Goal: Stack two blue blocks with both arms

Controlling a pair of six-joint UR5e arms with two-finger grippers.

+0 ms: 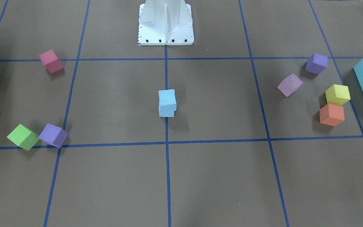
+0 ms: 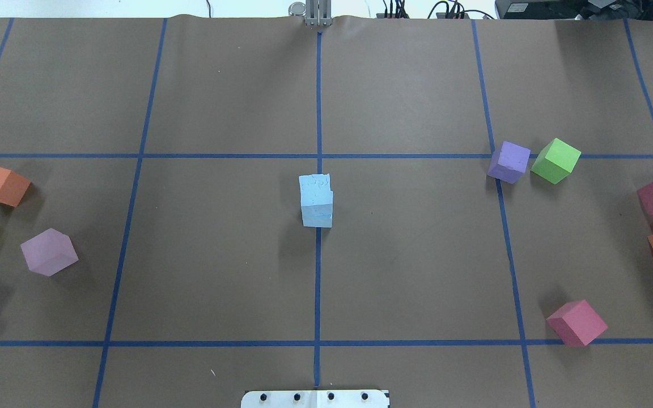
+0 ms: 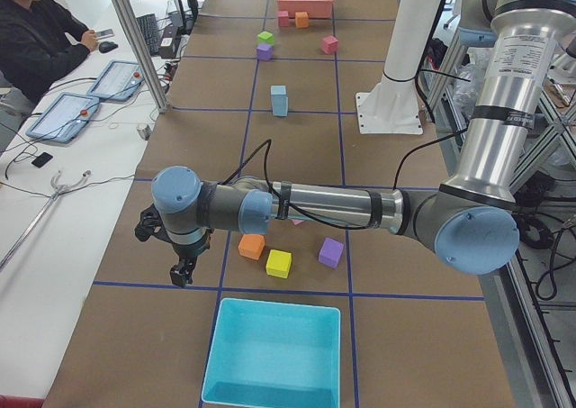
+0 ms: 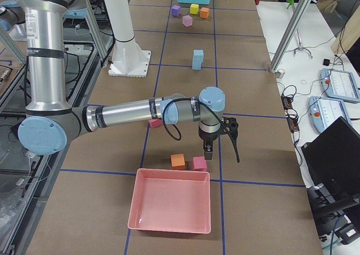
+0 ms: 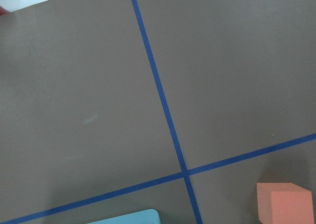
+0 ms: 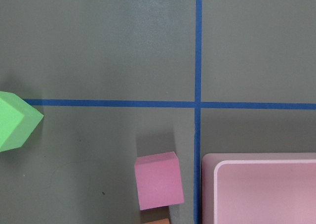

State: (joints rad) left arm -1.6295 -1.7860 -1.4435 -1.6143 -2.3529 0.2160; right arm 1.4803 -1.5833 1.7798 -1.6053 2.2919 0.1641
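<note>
From my screens, the 2 blue blocks (image 1: 167, 103) sit 1 on the other at the centre of the front-facing frame, on the middle tape line, and at dead centre of the overhead frame too. I judge the stack made. The upper block (image 1: 167, 97) sits slightly off-square on the lower block (image 1: 166, 112), and a small step shows at the stack's lower right corner.

Neither arm shows in those 2 frames. The left arm (image 3: 324, 205) stretches across the lower half of the left side view, with the left gripper (image 3: 183, 273) hanging over the table at lower left, well apart from the stack. The right arm (image 4: 124, 115) lies likewise in the right side view, with the right gripper (image 4: 208, 152) near centre frame. The right hand is wide open, but I cannot tell whether the left one is wide or narrow: only the side views show the hands, and the wrist cameras catch no fingers.

My worry is the stack. Foam is light, and with that offset, an arm swinging through the middle could tip it. Closer in, an orange cube (image 5: 284, 203) and the turquoise bin (image 5: 128, 218) lie under the left wrist camera. A pink cube (image 6: 158, 180) sits just beside the pink bin (image 6: 261, 184) under the right one. A careless descent would knock them.
</note>
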